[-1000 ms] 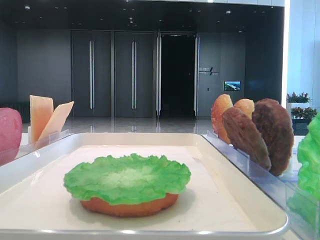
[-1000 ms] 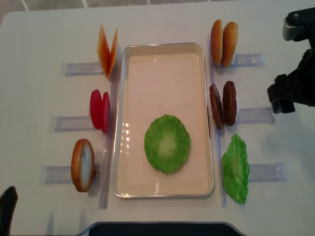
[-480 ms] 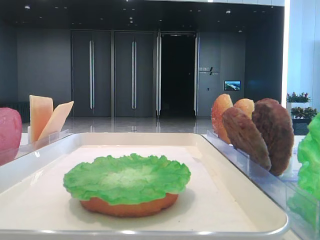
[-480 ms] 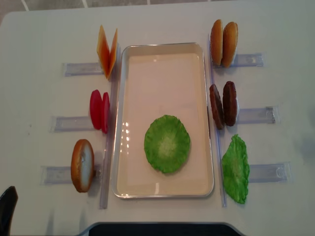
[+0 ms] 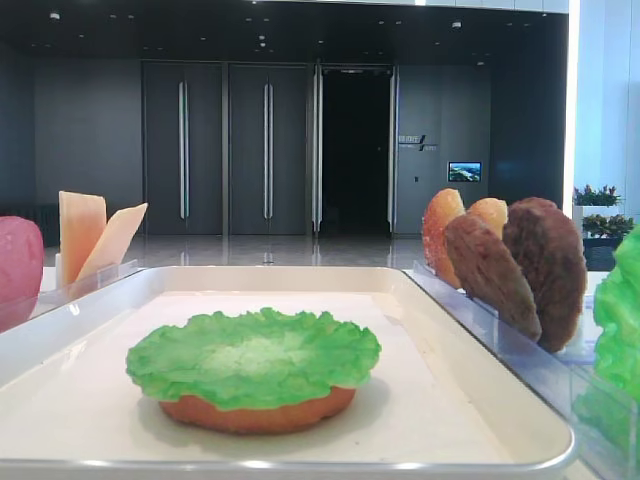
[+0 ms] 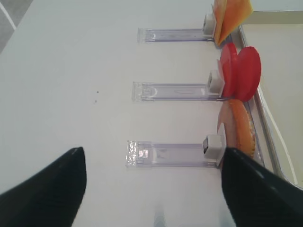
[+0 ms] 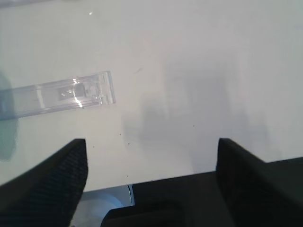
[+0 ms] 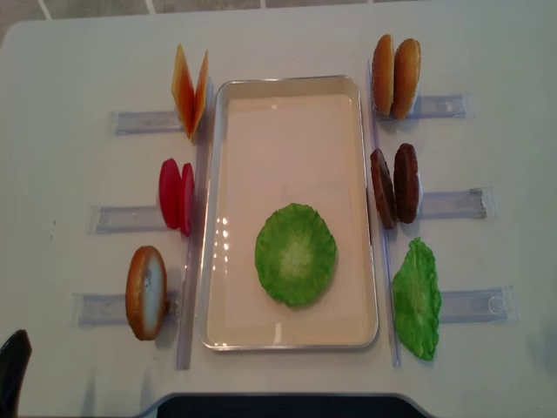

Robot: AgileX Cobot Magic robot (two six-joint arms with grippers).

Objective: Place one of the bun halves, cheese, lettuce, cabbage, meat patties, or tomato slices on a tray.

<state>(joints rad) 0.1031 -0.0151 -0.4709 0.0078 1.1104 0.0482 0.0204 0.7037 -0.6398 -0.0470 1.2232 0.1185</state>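
The tray [image 8: 296, 83] lies mid-table and holds a green lettuce leaf [image 8: 295, 253] on top of a bun half [image 5: 258, 412]. Left of the tray stand cheese slices [image 8: 190, 87], tomato slices [image 8: 177, 195] and another bun half [image 8: 145, 292]. To its right stand two meat patties [image 8: 394, 185] and a second lettuce leaf [image 8: 416, 299]. My left gripper [image 6: 154, 189] is open and empty above the bare table, left of the bun half [image 6: 239, 127]. My right gripper [image 7: 151, 161] is open and empty over the bare table near the front edge.
Two orange-golden discs [image 8: 396, 76] stand at the back right. Clear plastic holders [image 8: 452, 202] stick out on both sides of the tray; one [image 7: 61, 94] lies ahead of the right gripper. A dark part of the left arm [image 8: 10, 370] shows at the front left corner.
The right arm, seen at the right edge of the overhead view a second ago, has left that view. The food and the tray have not moved.
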